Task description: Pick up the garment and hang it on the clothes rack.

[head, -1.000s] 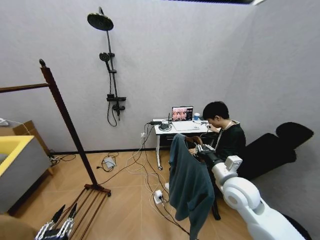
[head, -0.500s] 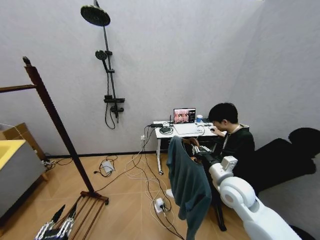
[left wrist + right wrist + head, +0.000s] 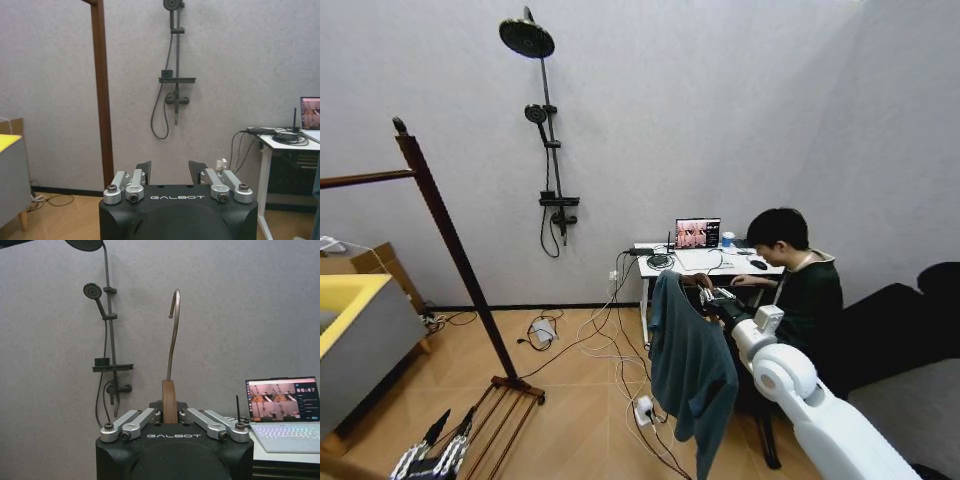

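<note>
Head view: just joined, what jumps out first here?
The teal garment hangs mid-room from its wooden hanger, which the right gripper clamps, hook upright. The clothes rack stands off to the left, and the left gripper sits open, low near its slatted base.

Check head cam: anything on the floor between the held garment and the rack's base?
In the head view, cables and a power strip lie on the wood floor between the garment, held by the right gripper, and the clothes rack.
</note>
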